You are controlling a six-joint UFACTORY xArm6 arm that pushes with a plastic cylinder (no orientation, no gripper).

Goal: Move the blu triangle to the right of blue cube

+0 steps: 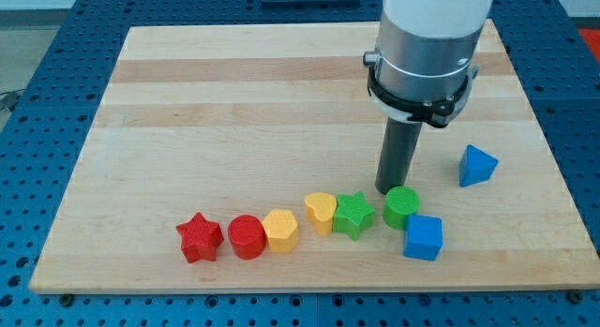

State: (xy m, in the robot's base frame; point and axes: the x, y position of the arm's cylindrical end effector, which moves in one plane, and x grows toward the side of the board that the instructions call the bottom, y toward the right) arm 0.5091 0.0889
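The blue triangle [476, 165] lies on the wooden board [234, 111] at the view's right. The blue cube [423, 237] sits near the view's bottom, below and left of the triangle. My tip [391, 189] is on the board just above the green cylinder [401, 206], up and left of the blue cube and well left of the blue triangle. It touches neither blue block.
A row of blocks runs along the view's bottom: red star [200, 237], red cylinder [247, 237], yellow hexagon [280, 230], yellow heart [321, 212], green star [353, 215]. The board's right edge is near the triangle.
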